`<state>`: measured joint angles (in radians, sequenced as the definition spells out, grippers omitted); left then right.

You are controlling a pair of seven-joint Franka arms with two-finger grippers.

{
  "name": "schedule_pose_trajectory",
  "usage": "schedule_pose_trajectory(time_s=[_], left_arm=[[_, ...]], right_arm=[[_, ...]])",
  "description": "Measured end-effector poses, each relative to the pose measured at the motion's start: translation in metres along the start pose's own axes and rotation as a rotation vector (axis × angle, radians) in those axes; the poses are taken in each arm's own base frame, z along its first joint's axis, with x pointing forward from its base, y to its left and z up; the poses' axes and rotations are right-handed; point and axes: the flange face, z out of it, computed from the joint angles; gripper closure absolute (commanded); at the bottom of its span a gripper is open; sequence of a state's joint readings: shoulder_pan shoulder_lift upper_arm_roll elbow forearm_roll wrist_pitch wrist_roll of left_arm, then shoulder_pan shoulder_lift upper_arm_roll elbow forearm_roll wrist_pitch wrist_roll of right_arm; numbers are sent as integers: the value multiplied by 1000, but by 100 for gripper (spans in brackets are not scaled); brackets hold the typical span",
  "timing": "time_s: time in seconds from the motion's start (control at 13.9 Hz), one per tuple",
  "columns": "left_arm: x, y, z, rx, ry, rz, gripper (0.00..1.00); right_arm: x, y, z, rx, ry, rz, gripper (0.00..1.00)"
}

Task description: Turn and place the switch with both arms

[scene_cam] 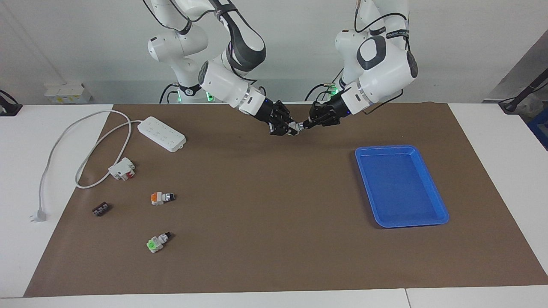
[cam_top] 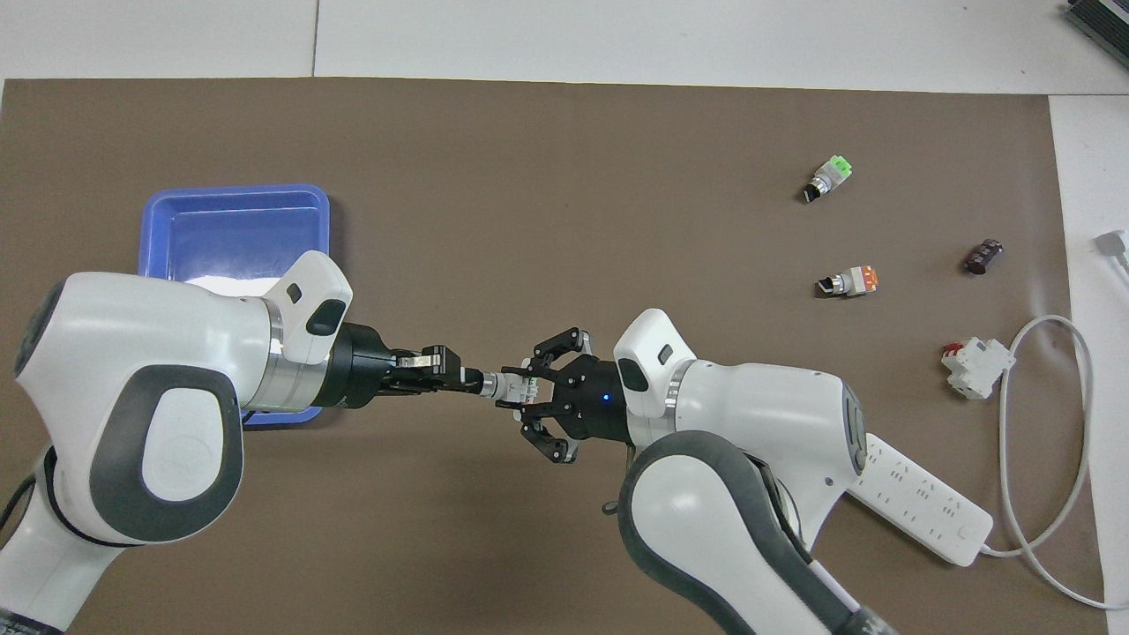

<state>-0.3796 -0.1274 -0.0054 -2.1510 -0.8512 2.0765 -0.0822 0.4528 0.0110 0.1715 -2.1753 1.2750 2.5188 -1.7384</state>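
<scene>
The switch (scene_cam: 296, 127) is up in the air between the two grippers, over the brown mat (scene_cam: 265, 205) close to the robots' edge. It also shows in the overhead view (cam_top: 512, 385). My left gripper (scene_cam: 305, 124) (cam_top: 467, 381) is shut on its black knob end. My right gripper (scene_cam: 287, 128) (cam_top: 529, 392) is shut on its white-grey body, where a bit of pale green shows. The two grippers point at each other, nearly in one line.
A blue tray (scene_cam: 398, 188) (cam_top: 229, 229) lies toward the left arm's end. Toward the right arm's end lie a white power strip (scene_cam: 165, 133) with cable, a white-red breaker (scene_cam: 122, 168), an orange-ended switch (scene_cam: 162, 197), a green-ended switch (scene_cam: 156, 242) and a small dark part (scene_cam: 101, 209).
</scene>
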Motion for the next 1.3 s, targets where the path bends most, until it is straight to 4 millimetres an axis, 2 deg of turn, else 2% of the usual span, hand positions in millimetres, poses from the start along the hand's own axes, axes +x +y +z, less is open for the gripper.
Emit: schedule_pose_trajectory(time_s=[1.3], left_arm=[[3, 20, -13, -50, 37, -828, 100]], right_arm=[[11, 8, -19, -44, 22, 20, 100]])
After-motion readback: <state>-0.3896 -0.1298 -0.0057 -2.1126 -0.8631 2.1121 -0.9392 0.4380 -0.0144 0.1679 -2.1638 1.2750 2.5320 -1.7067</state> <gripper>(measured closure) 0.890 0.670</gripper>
